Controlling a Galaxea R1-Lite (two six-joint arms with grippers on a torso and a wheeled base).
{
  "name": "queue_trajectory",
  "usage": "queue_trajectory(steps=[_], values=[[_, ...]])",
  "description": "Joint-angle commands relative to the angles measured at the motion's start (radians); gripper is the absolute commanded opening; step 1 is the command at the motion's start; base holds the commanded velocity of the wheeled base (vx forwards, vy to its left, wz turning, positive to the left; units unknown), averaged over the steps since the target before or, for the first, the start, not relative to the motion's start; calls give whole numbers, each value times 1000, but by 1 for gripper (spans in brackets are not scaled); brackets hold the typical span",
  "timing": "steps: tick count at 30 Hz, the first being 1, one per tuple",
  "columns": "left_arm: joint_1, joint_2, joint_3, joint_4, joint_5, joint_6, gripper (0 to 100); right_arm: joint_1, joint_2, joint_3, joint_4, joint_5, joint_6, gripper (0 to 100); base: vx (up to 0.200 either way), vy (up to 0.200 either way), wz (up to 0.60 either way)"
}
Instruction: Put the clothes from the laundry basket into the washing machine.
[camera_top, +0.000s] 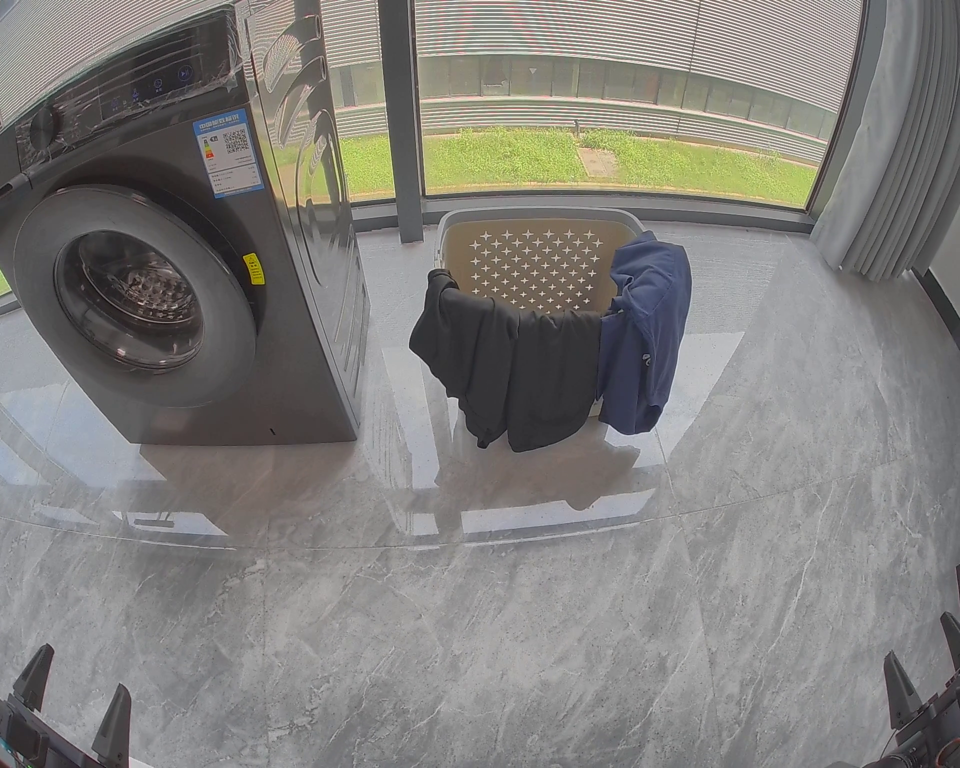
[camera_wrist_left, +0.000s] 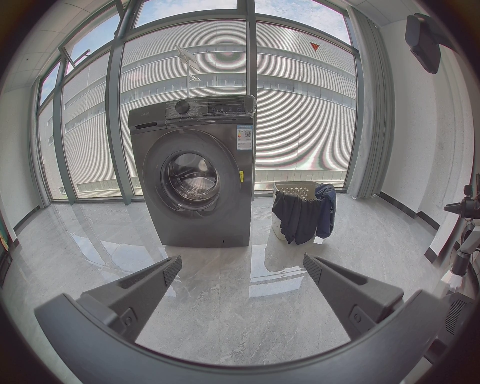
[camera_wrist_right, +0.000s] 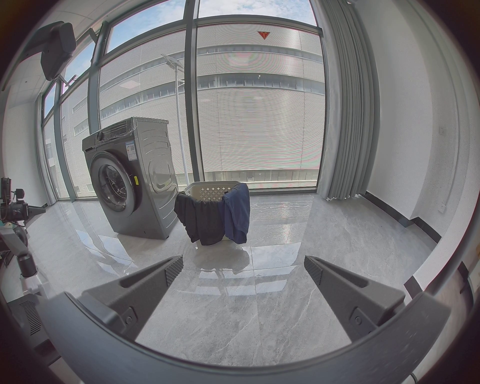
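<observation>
Only the start, I judge: clothes (camera_top: 510, 375) hang on the rim of the laundry basket (camera_top: 540, 213) beside the washing machine (camera_top: 300, 330), and the wide, empty left end effector (camera_wrist_left: 241, 260) and right end effector (camera_wrist_right: 243, 260) must first approach.

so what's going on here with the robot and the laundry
Nothing is being handled yet. A black garment and a blue garment hang over the front rim of the laundry basket, which stands on the floor by the window, beside the washing machine. The machine's round door looks shut. The left gripper and the right gripper are both open and empty, well short of the basket.
</observation>
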Motion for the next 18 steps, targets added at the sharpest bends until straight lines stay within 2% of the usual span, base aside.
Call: queue_trajectory(steps=[1,16,18], values=[[0,-15,18,0,0,0,100,0,-16,18,0,1,0,100,200,0,0],[0,-15,18,0,0,0,100,0,-16,18,0,1,1,100,200,0,0],[0,-14,18,0,0,0,100,0,-16,18,0,1,0,100,0,0,0]])
